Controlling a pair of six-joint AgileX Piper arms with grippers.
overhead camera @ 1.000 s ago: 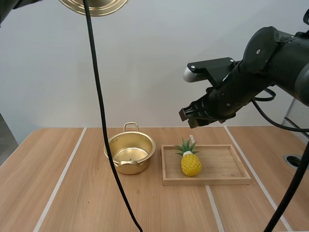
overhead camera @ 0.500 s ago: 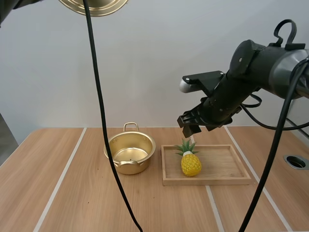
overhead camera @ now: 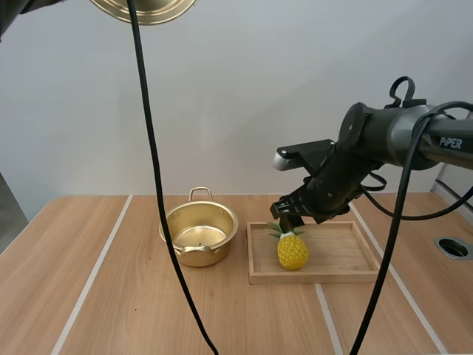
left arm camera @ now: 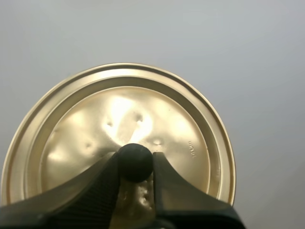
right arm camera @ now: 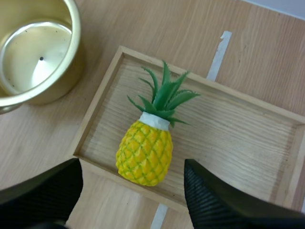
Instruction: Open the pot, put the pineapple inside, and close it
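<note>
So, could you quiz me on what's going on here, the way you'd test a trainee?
1. True or false: the pot on the table is closed.
2. Where does the pineapple lie? A) inside the pot B) on the wooden tray C) on the bare table
3. What do the left arm's jaws hold?

Key: 1. False, the pot stands open. 2. B. 3. The lid, pinched by its black knob.
</note>
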